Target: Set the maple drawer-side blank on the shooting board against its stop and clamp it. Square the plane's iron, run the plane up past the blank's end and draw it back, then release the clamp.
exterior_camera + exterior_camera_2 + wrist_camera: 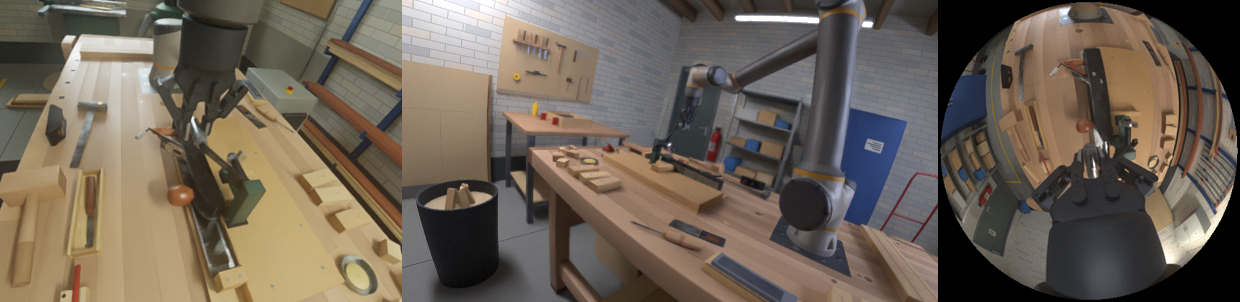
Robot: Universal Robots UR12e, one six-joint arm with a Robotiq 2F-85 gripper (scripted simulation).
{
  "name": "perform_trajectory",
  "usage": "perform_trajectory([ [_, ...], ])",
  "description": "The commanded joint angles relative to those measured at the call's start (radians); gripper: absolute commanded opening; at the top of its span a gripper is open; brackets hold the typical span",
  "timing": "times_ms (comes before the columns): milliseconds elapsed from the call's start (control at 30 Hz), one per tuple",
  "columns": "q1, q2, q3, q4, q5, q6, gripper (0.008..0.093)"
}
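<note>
The clamp's long lever handle (208, 148) rises slanting from the green toggle clamp (244, 196) on the shooting board (258, 208), and its metal tip (1092, 163) sits between my fingers. The dark plane (200, 175) with a round brown knob (180, 195) lies on its side in the track left of the clamp. The maple blank (1125, 116) lies under the clamp on the board. My gripper (198, 129) stands over the handle's upper end, its fingers partly closed around it and still open.
A stop block (230, 278) ends the plane's track at the near edge. Small wood blocks (329, 194) and a round tin (358, 275) lie right of the board. A chisel tray (86, 210), mallet (29, 200) and square (85, 129) lie left.
</note>
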Motion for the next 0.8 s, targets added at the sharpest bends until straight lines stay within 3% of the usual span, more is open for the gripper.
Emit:
perform_trajectory([
  [0, 0.000, -0.001, -0.001, 0.000, 0.000, 0.000, 0.0310],
  [767, 0.000, -0.001, -0.001, 0.000, 0.000, 0.000, 0.0248],
])
